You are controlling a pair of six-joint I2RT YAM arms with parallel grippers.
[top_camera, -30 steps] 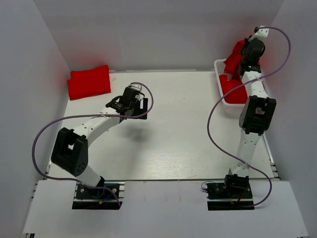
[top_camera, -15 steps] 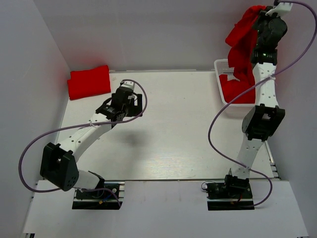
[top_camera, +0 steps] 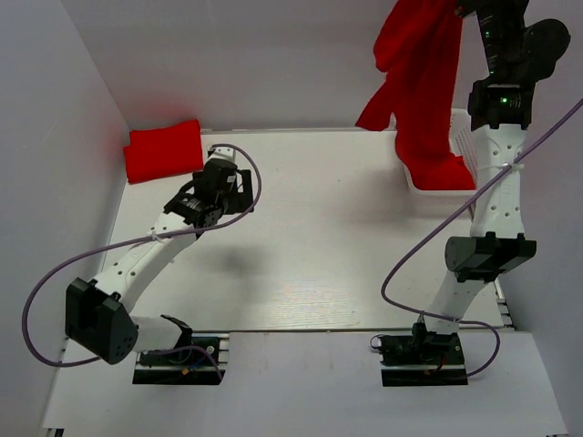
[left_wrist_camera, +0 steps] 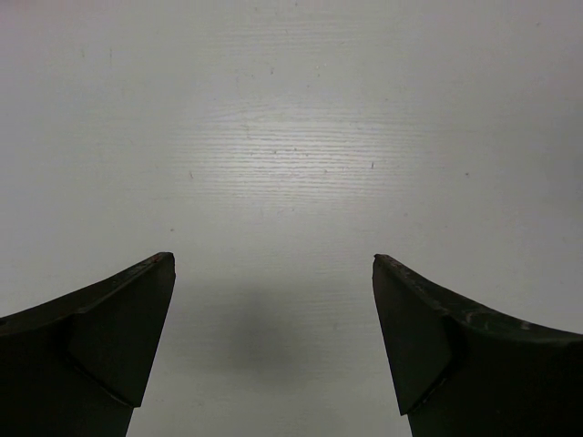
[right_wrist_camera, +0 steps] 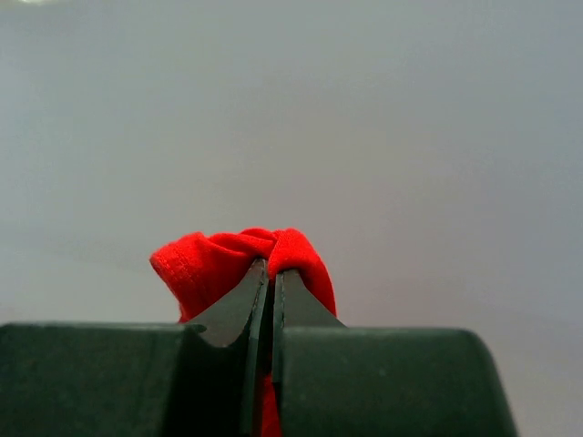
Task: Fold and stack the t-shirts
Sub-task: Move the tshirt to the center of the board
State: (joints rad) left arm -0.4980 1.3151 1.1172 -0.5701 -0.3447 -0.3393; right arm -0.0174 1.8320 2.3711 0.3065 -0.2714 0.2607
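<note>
Since the right gripper (right_wrist_camera: 271, 269) is clamped on only a tiny bunched pinch of the t-shirt (top_camera: 421, 73) dangling high above the basket (top_camera: 463, 138), its weight could tug it loose, and the left gripper (left_wrist_camera: 273, 266), wide open over the table (top_camera: 319, 259), is nowhere near to help.

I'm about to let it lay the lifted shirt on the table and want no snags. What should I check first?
1. Grip: right gripper shut on hanging shirt, cloth bunched between the fingers: ok.
2. Clearance: the shirt's lower end overlaps the basket from above: cannot tell.
3. Helper: left gripper open and empty: ok.
4. Landing spot: table under the left gripper is bare: ok.
5. Stack: folded shirt lies off in the far left corner: ok.
</note>
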